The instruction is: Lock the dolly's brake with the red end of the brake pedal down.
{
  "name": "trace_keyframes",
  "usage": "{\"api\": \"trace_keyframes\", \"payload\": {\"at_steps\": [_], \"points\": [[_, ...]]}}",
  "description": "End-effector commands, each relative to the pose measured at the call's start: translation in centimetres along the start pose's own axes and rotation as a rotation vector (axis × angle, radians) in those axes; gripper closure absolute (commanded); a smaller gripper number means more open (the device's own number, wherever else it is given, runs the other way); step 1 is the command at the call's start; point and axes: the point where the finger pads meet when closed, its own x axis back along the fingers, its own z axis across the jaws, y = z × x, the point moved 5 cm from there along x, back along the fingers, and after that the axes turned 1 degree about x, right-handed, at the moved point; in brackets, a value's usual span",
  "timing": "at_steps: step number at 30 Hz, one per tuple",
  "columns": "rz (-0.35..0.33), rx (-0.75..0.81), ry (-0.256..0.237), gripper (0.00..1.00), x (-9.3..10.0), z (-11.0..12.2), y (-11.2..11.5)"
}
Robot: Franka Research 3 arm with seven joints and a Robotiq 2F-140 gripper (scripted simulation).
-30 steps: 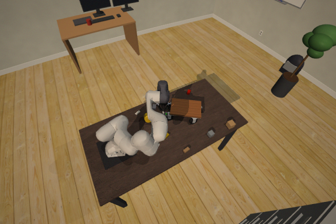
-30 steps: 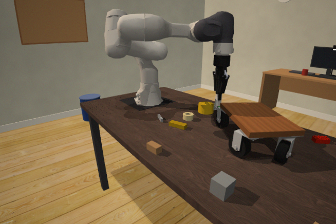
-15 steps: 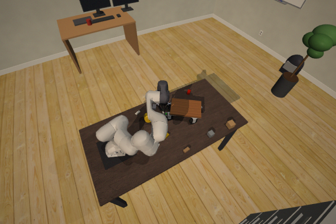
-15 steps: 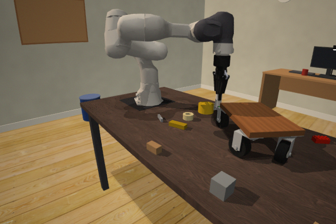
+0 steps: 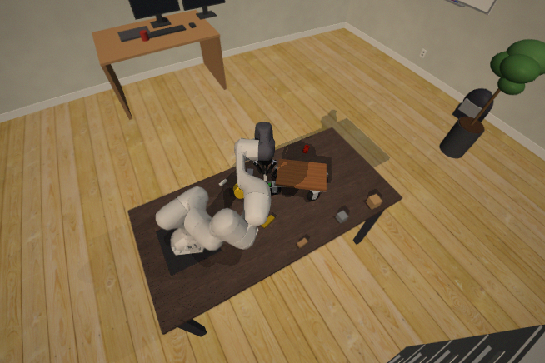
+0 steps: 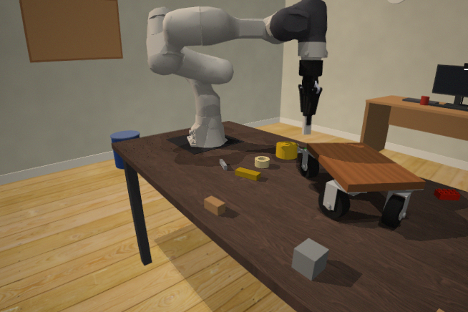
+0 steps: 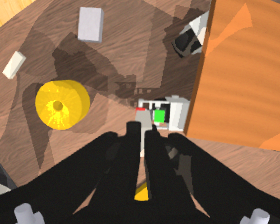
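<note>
The dolly (image 6: 367, 167) is seen on the dark table (image 6: 212, 235), all visible wheels down, just beside and below the gripper (image 6: 307, 127). The gripper is closed on a light grey stick-like piece and hangs above the corner caster's brake pedal (image 7: 159, 115), whose green end is seen. A yellow cylinder (image 6: 286, 149) stands just beside that caster; a tape roll (image 6: 262, 161) and yellow bar (image 6: 247, 173) lie near.

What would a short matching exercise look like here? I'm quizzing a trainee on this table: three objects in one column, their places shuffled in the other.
Things:
1. grey cube
2. red brick
3. yellow cylinder

Places:
A. beside the dolly's caster under the shut gripper
B. alone on the table, nearest the exterior camera
C. on the dolly's far side from the arm's base

Pairs: 1-B, 2-C, 3-A
</note>
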Motion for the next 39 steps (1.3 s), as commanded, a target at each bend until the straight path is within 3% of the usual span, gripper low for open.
{"api": "trace_keyframes", "payload": {"at_steps": [1,8,39], "points": [[-0.014,0.010,-0.010,1.00,1.2,-0.3,0.3],[-0.014,0.010,-0.010,1.00,2.7,-0.3,0.3],[-0.014,0.010,-0.010,1.00,2.8,-0.3,0.3]]}}
